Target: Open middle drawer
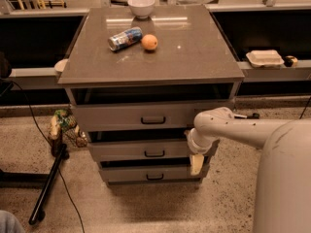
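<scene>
The middle drawer (141,150) is a wide grey front with a small dark bar handle (154,153) at its centre, between a larger top drawer (121,115) and a smaller bottom drawer (131,174). A dark gap shows above each front. My gripper (196,163) hangs from the white arm (228,125) at the right end of the cabinet. It is level with the middle and bottom drawer fronts and well right of the handle.
The cabinet's grey top (194,47) carries a can (125,38), an orange (149,42) and a white bowl (141,6). A bag of items (65,125) and a black stand leg (46,188) lie on the floor to the left. A white box (264,58) sits on the right ledge.
</scene>
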Available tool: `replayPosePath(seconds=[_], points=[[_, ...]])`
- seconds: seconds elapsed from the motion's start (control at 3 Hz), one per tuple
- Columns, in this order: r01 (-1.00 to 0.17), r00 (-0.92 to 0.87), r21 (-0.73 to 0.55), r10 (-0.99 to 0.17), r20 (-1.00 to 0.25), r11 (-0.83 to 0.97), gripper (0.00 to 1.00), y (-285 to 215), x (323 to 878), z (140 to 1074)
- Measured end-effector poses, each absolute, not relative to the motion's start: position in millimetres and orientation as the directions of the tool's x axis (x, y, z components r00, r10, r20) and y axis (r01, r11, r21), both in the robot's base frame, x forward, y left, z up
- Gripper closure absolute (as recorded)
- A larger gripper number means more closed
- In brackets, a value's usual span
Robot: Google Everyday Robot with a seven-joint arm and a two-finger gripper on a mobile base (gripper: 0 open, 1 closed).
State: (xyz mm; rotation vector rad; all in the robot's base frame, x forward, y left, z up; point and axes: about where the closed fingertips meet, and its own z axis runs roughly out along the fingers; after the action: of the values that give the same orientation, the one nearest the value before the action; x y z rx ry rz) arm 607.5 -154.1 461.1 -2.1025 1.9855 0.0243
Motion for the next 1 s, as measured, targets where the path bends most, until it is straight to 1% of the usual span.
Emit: replayPosePath(seconds=[0.67,1.0], points=[[-0.988,0.055,-0.154,-0.982,-0.182,-0.027,0.00,-161,639,430],[-0.990,0.037,-0.142,-0.984,-0.175,-0.012,0.00,-160,641,416]])
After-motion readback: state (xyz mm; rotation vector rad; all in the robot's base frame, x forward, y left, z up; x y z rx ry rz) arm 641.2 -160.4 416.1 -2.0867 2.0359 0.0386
